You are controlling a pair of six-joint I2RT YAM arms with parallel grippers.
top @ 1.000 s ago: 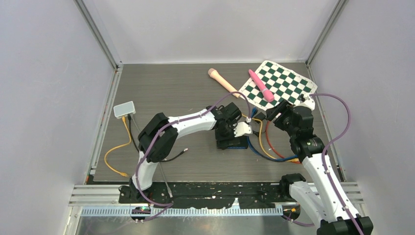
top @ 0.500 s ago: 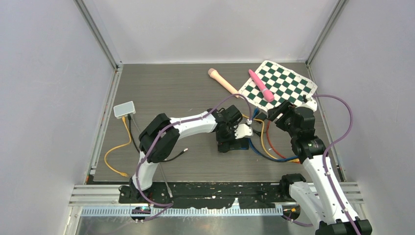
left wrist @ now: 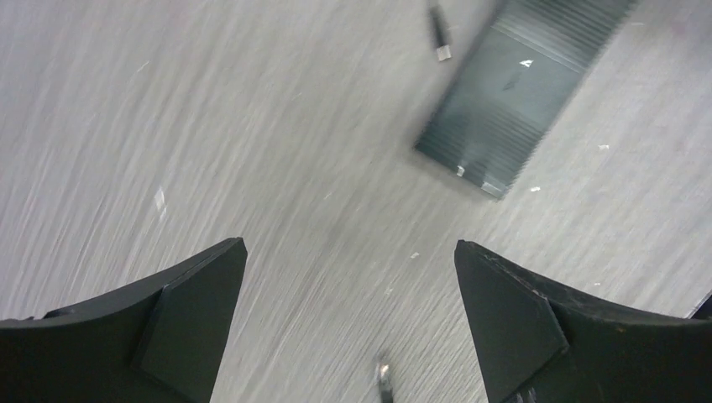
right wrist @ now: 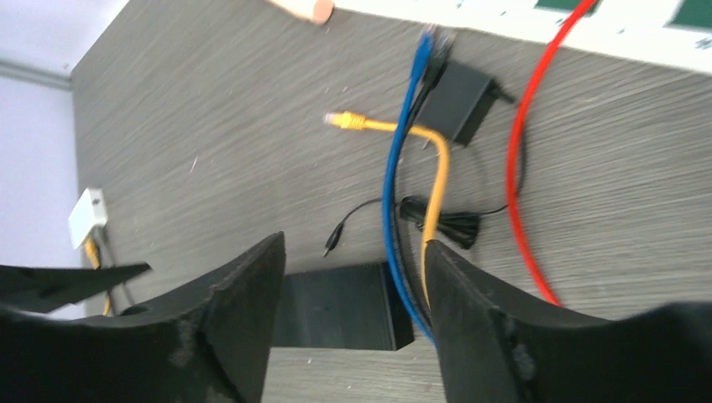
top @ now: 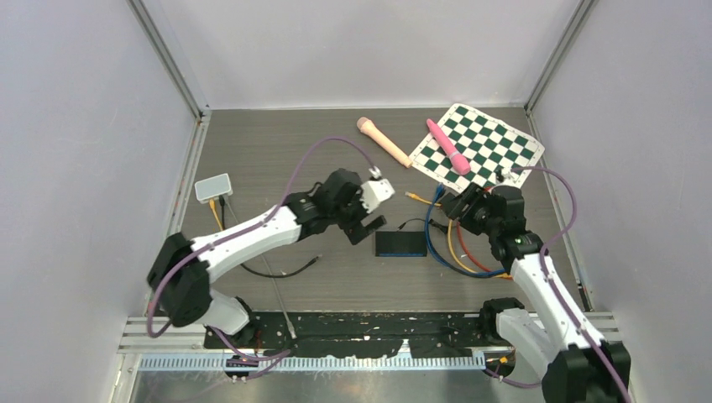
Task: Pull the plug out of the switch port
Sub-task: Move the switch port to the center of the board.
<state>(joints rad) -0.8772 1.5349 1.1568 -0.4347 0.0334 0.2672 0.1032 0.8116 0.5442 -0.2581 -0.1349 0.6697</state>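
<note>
With the yellow plug (right wrist: 344, 120) lying loose on the far side of the switch (top: 401, 243), and the left gripper (left wrist: 348, 248) and right gripper (right wrist: 354, 243) both gaping empty, I'd lift each straight up, clear of the blue cable (right wrist: 393, 210), so nothing snags.

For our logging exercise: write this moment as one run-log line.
left gripper open, empty | right gripper open above cables | yellow plug free on table | switch untouched

Both arms (top: 252, 239) white w/ blk joints, purple cables (top: 332, 140); blk fingers (left wrist: 180, 336).
</note>
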